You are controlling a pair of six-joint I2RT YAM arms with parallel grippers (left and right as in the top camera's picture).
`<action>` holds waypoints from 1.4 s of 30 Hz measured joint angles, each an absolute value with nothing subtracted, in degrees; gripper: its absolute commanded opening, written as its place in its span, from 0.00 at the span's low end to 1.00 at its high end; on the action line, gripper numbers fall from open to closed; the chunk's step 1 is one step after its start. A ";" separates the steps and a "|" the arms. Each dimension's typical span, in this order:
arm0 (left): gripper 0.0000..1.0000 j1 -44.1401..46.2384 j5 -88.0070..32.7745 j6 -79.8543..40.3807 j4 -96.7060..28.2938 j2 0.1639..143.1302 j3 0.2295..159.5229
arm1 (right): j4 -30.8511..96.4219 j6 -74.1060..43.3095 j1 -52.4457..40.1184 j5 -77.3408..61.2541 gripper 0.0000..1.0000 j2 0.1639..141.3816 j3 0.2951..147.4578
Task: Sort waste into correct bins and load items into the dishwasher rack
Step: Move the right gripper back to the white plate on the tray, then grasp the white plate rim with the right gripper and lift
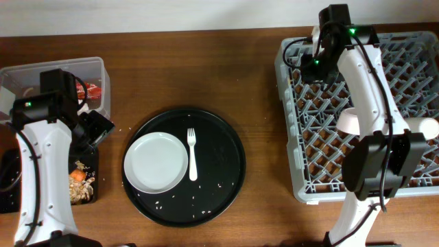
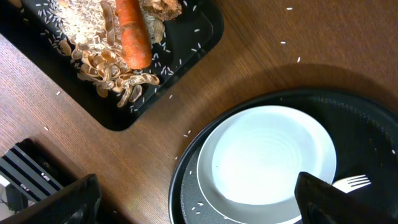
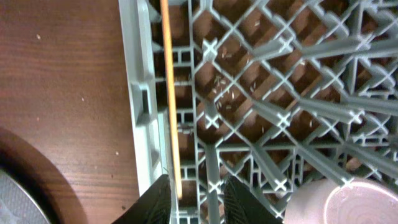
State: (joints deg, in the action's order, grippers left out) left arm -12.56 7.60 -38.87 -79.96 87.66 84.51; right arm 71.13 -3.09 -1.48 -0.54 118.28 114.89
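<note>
Loading the dishwasher rack is judged the step in hand, since the waste appears already binned. On the right gripper (image 3: 198, 186) the fingers stand narrowly parted and clamp nothing. A thin wooden stick (image 3: 169, 93) runs straight out ahead of them, its near end close against one finger; contact cannot be confirmed. The stick lies along the inside of the dishwasher rack (image 3: 140, 93) wall. Off to the gripper's other side a small pale pink bowl (image 3: 354, 199) sits in the rack, with a cream-white cup (image 1: 425, 127) further out.

The left gripper (image 2: 198, 180) is spread wide and empty, off to the side of the white round plate (image 2: 267, 155). The plate is glossy, shallow and clean-looking, and lies flat on the round black tray (image 2: 373, 124). The white plastic fork (image 2: 351, 182) lies just beside it, by one finger. Beyond the fingers, the flat black tray (image 2: 186, 43) holds the orange carrot (image 2: 132, 34) on rice with brown scraps (image 2: 93, 31).

Assessment: plate or fork goes next. The plate's low rim offers little purchase, so an edge pinch is required, with a risk of slipping.
</note>
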 measured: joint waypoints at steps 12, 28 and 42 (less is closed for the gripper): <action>0.99 -12.58 7.62 -38.87 -79.96 87.66 84.51 | 75.59 -12.60 -19.11 -18.31 0.86 116.75 114.83; 0.99 -12.56 7.62 -38.87 -79.96 87.68 84.51 | 64.14 -34.44 -49.06 -7.46 0.48 132.29 113.32; 0.99 -12.56 7.60 -38.87 -79.96 87.68 84.51 | 61.06 -36.36 -49.98 -7.70 0.26 135.52 112.68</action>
